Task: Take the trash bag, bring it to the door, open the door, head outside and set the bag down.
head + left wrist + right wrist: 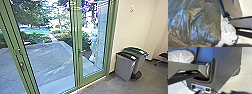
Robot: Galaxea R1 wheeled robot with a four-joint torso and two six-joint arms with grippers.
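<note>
The glass door (80,62) stands closed in its green frame in the head view, with a handle (80,51) on its left edge. More green-framed glass is to its left, with a paved yard (47,60) beyond. Large and close in the left wrist view is the shiny, crumpled trash bag (196,26), with whitish clear plastic at one side. My left gripper is shut on the bag, its fingertips hidden by the plastic. Part of the bag (181,57) also appears in the right wrist view, beyond the jointed bar. How my right gripper stands cannot be told.
Two grey bins (125,66) with dark lids stand against the wall right of the door. Part of a dark chair (163,55) is at the right edge. Behind the door's glass is a pale, blurred shape (93,46), possibly a person. Bushes and trees border the yard.
</note>
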